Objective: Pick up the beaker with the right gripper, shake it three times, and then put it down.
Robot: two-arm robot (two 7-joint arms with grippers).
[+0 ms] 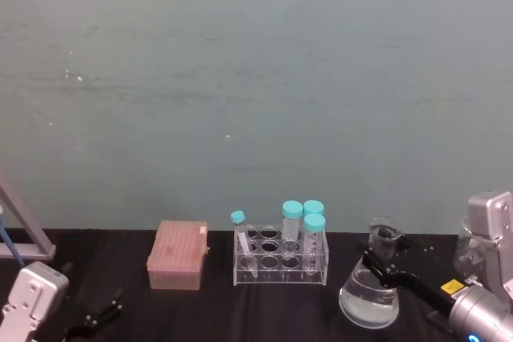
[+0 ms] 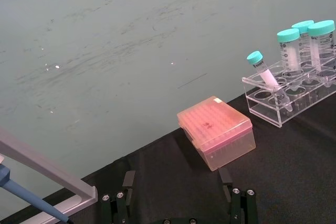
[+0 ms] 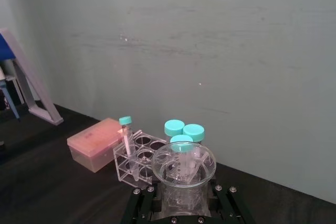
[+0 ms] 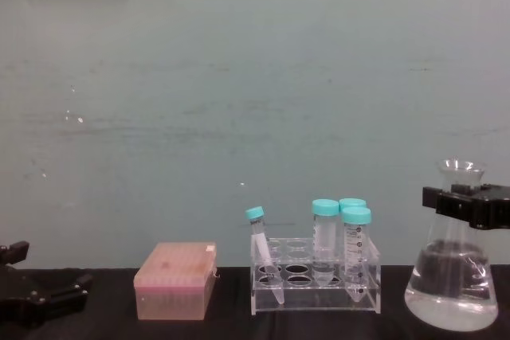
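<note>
- Setting: a matt black table [image 1: 264, 310] against a plain pale green wall [image 1: 256, 78] marked with faint horizontal scuffs.
- Task object: the beaker [image 4: 452, 276], a clear glass conical flask with a wide base and a narrow neck, is held just above the near right of the table, to the right of the tube rack [image 4: 315, 280] and apart from it. Clear liquid fills its lower part.
- Right gripper [image 1: 381, 265]: reaches in from the right, with its blocky black jaws clamped on either side of the beaker's neck, just below the flared rim.
- Left gripper [image 2: 178, 198]: low at the near left corner and well clear of the labware, with its thin fingers spread wide and holding nothing.
- Chest view: gives the flask's side profile. Its base is slightly off the tabletop and its rim stands higher than the tube caps.
- Right wrist view: looks down into the round rim, with the jaws close against the glass on both sides.
- Left wrist view: adds a grey slanted stand [image 2: 47, 174] and a blue pipette [image 2: 8, 181] at the far left.
- Other labware: the rack is clear plastic with round wells. It holds three wide teal-capped tubes [image 4: 325, 232] standing upright and one slim tube [image 4: 261, 244] leaning left. A translucent pink box [image 1: 178, 255] with a lid lies to its left.
</note>
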